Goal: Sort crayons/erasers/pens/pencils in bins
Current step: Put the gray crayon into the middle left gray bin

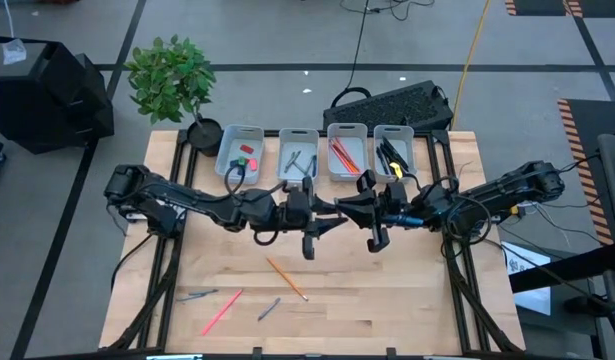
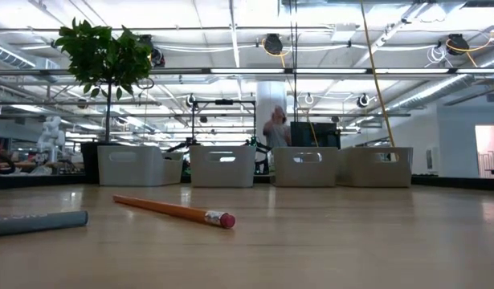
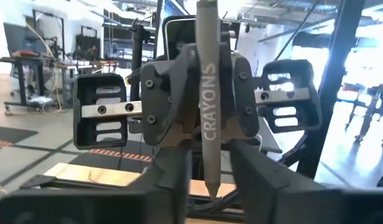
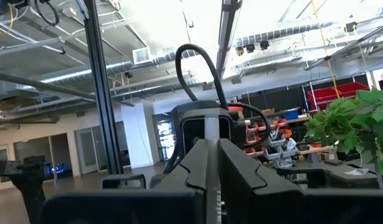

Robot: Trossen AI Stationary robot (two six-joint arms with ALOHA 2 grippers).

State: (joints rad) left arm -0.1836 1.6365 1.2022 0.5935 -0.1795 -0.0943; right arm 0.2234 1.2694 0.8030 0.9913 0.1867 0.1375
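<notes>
Grey crayon (image 3: 208,93) clamped by both arms' jaws

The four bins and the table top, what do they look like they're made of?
The bins look like moulded plastic: pale grey-white, matte, with rounded rims and cut-out handle slots. The table top looks like light wood, probably butcher-block, given its visible plank seams and grain, with a smooth, faintly glossy finish.

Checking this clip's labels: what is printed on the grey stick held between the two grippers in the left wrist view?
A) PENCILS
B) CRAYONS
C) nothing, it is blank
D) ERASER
B: in the left wrist view the grey crayon stands upright between the dark fingers with the word CRAYONS printed along its length.
</notes>
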